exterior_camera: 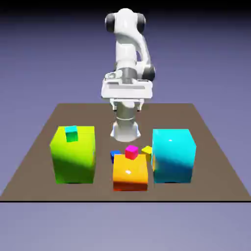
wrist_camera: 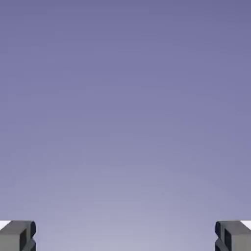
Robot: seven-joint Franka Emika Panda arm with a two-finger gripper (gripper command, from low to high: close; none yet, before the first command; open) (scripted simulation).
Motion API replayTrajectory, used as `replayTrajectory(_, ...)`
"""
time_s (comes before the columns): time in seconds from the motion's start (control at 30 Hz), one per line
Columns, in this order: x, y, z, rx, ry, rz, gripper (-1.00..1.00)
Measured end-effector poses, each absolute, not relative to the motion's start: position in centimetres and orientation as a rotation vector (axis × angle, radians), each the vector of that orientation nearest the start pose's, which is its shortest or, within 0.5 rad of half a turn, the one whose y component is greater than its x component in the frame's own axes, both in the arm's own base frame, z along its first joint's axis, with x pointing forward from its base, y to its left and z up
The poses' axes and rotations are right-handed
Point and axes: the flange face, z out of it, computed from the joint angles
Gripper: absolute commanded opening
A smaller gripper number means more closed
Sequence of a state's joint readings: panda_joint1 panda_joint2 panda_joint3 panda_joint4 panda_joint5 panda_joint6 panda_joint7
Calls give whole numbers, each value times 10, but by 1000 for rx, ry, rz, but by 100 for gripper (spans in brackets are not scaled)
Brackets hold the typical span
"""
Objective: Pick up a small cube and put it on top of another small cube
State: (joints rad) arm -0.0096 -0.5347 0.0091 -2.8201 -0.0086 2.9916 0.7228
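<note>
The small cube (exterior_camera: 115, 155), tiny and dark blue, rests on the table behind the orange block, partly hidden by it. Another small cube (exterior_camera: 71, 133), teal-green, sits on top of the big lime block (exterior_camera: 73, 157) at the exterior view's left. My gripper (exterior_camera: 126, 102) hangs high in front of my base, well above both cubes. In the hand view the gripper (wrist_camera: 125, 238) is open, its grey fingertips (wrist_camera: 17, 236) far apart with nothing between them, and only the violet backdrop shows.
A big orange block (exterior_camera: 130, 172) stands front middle with a tiny magenta cube (exterior_camera: 131, 152) on it. A big cyan block (exterior_camera: 172, 155) stands at the exterior view's right, with a tiny yellow cube (exterior_camera: 147, 150) beside it. The brown table (exterior_camera: 211, 162) ends near the front.
</note>
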Motion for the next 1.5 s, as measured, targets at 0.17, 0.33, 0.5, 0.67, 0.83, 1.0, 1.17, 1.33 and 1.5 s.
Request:
replayTrajectory(0.17,382,-13,360,-2835,998,-558,100)
replayTrajectory(0.33,354,-22,281,-3022,944,-27,100)
replayTrajectory(0.5,321,-24,217,-3131,779,297,100)
replayTrajectory(0.67,293,-42,174,-3149,835,387,100)
replayTrajectory(0.83,286,-43,132,-3150,831,387,100)
replayTrajectory(1.0,284,-43,126,-3150,831,388,-100)
replayTrajectory(1.17,293,-41,168,-3151,830,387,-100)
replayTrajectory(1.33,297,-34,190,-3162,830,415,-100)
replayTrajectory(1.5,347,-34,242,-3225,674,422,-100)
